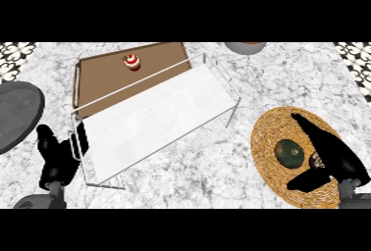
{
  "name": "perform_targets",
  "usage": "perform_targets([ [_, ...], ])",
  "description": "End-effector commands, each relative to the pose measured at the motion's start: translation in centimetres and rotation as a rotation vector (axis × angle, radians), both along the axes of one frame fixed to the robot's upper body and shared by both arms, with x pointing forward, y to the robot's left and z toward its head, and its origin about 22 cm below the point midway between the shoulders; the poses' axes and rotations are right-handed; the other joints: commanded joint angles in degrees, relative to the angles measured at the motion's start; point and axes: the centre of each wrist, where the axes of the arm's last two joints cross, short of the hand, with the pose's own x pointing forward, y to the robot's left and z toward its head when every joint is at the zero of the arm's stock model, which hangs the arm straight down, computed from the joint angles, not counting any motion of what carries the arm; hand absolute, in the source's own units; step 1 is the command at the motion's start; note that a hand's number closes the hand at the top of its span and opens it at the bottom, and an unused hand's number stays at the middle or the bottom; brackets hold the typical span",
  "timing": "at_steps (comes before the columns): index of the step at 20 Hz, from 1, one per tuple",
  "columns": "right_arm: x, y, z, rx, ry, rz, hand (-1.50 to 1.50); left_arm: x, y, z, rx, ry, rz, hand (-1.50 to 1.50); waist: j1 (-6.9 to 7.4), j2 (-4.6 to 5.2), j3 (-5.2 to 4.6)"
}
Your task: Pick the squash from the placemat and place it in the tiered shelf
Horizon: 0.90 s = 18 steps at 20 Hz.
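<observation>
A dark green squash (290,152) lies on the round woven placemat (279,125) at the right of the counter. My right hand (334,157) hovers over the mat just right of the squash, fingers stretched out toward the far edge and thumb spread toward the near side; it is open and not holding the squash. The tiered shelf (156,115), a wire frame with a white top, stands at centre left. My left hand (56,157) rests open at the shelf's near left corner.
A small red and white cupcake (132,62) sits on the brown tray behind the shelf. A dark grey round plate (16,115) lies at the left edge. A grey bowl (245,47) shows at the far edge of the marble counter.
</observation>
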Motion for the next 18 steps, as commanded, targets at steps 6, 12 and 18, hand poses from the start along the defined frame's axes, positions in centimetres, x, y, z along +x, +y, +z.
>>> perform_targets([
  [6,1.8,-1.4,-3.4,-0.079,-0.021,-0.039,-1.50,-1.2,0.2,1.2,0.012,-0.004,0.007,0.00,0.19,0.01,0.00],
  [12,2.8,-2.9,-4.8,-0.040,-0.063,-0.047,-1.50,-0.1,-2.1,-0.9,-0.004,0.004,-0.005,0.00,0.09,0.07,0.00],
  [18,3.8,-0.9,-6.8,-0.016,-0.081,-0.007,-1.50,-0.3,-0.8,-1.0,-0.018,0.008,0.010,0.00,0.18,0.08,0.00],
])
